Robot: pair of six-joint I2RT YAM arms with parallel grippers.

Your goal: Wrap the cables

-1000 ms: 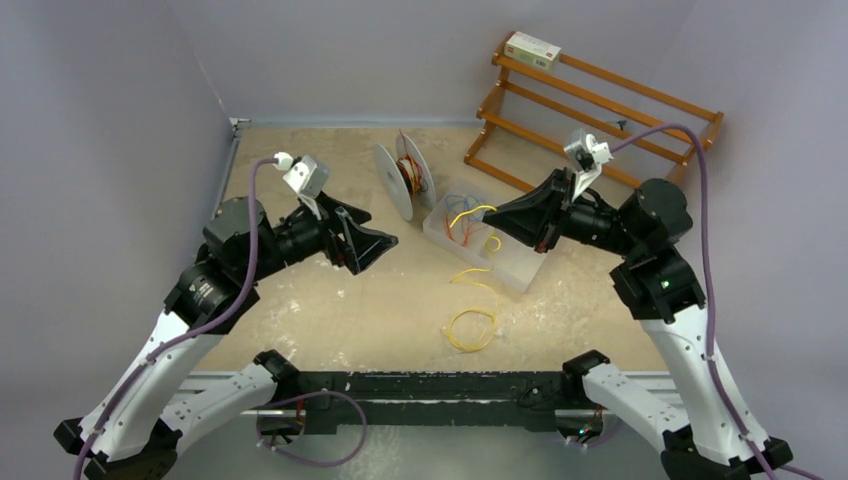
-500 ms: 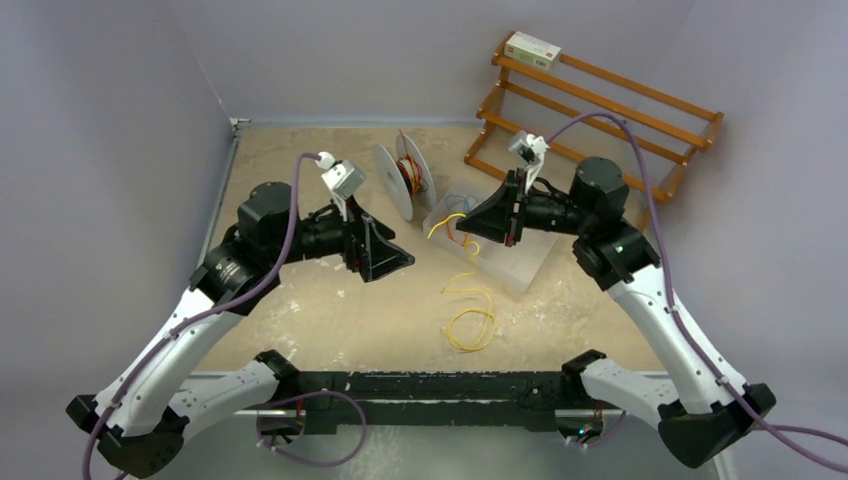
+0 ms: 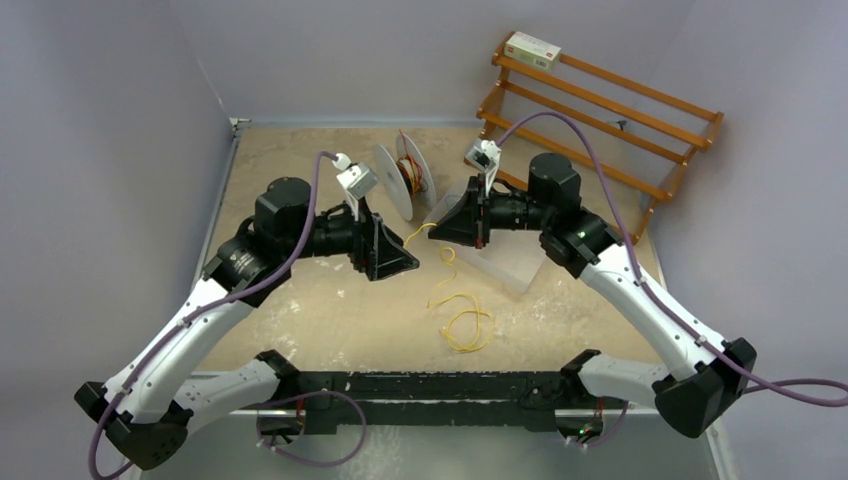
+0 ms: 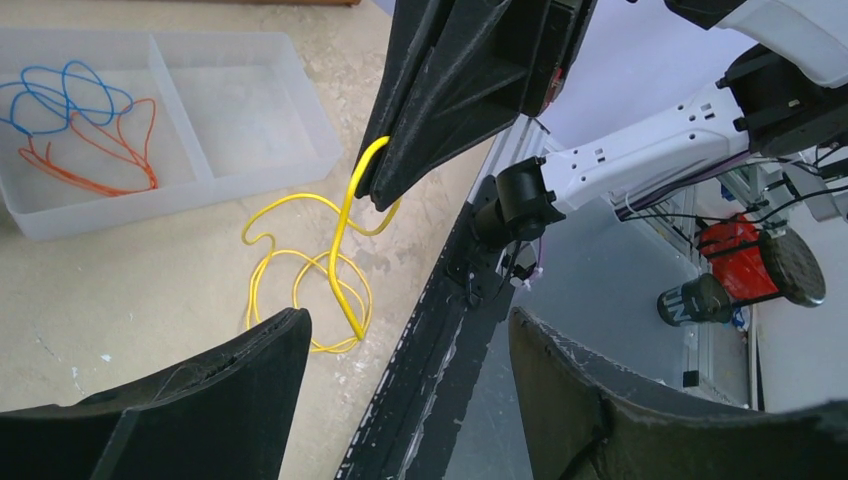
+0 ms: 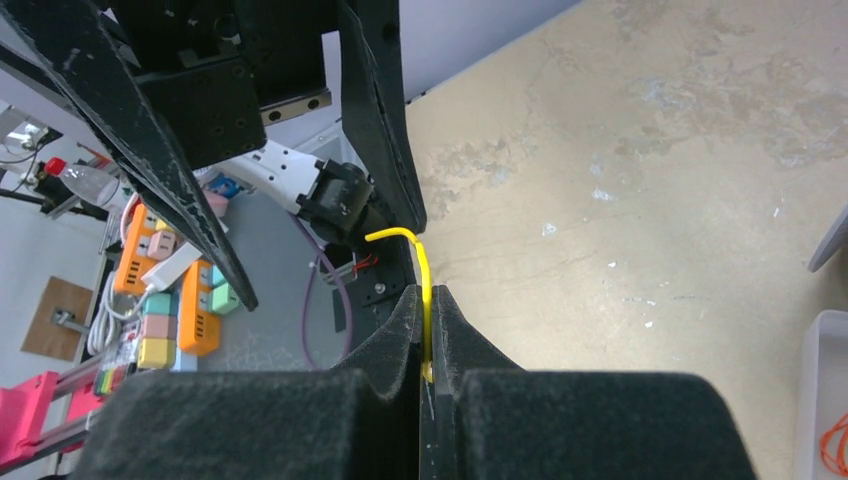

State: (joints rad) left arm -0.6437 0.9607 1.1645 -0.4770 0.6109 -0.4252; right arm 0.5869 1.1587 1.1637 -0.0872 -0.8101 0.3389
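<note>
Locate the yellow cable (image 3: 465, 325). Most of it lies in loose loops on the table (image 3: 300, 300), on the near side of the clear tray (image 3: 512, 268). From the loops, one strand rises to the right hand (image 3: 432, 233).

Note that the right hand is clenched on this strand. In the right wrist view, the cable (image 5: 424, 280) passes up through the seam of the closed fingers, and a short hooked end projects beyond the fingertips. In the left wrist view, the cable (image 4: 345, 230) hangs from the tip of the right hand (image 4: 378, 195) down to the loops.

Note that the left hand (image 3: 413, 262) is released. Its fingers (image 4: 290, 330) stand wide apart with the free end of the cable between them. It faces the right hand, tip near tip, without contact.

The tray has two compartments. One holds a blue wire (image 4: 60, 95) and an orange wire (image 4: 100, 150). Beyond the left hand, a white spool (image 3: 405, 175) stands on edge. A wooden rack (image 3: 600, 110) stands at the far right and carries a small box (image 3: 532, 48).
</note>
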